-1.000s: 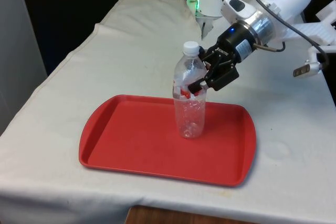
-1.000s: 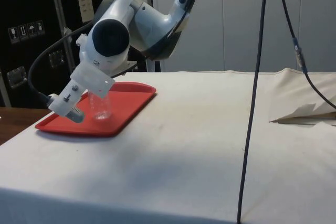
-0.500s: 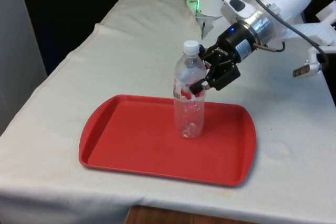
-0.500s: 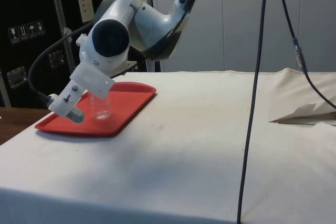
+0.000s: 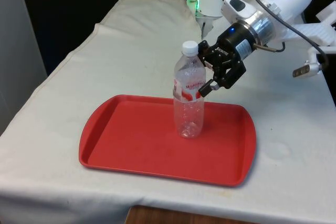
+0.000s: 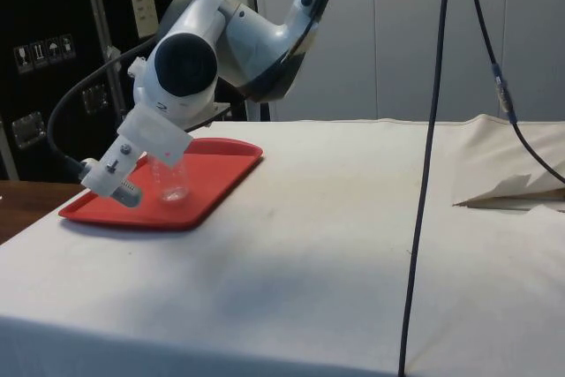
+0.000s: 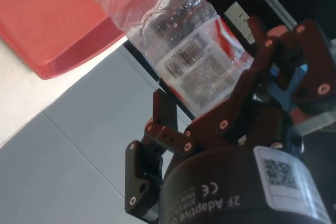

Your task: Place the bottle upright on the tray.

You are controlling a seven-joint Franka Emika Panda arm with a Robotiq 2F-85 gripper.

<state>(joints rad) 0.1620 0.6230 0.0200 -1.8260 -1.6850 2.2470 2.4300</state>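
Note:
A clear plastic bottle (image 5: 189, 111) with a white cap and a red-and-white label stands upright on the red tray (image 5: 110, 150), towards the tray's far side. My gripper (image 5: 204, 71) reaches in from the front view's right at label height. It is open, with one finger on each side of the bottle and neither pressing it. In the wrist view the label end of the bottle (image 7: 197, 64) lies between the spread fingers (image 7: 163, 109), and the tray (image 7: 42, 19) shows behind it. In the side view the bottle's base (image 6: 173, 184) stands on the tray (image 6: 190, 209) behind my arm.
The tray lies near the table's front edge (image 5: 173, 203) in the front view. White cloth (image 5: 126, 51) stretches around it on all sides. In the side view a black cable (image 6: 427, 174) hangs over the table and a fold of cloth (image 6: 508, 190) rises at the right.
The fingers have spread apart and let go of the bottle, which stays upright on the tray. The arm has hardly moved.

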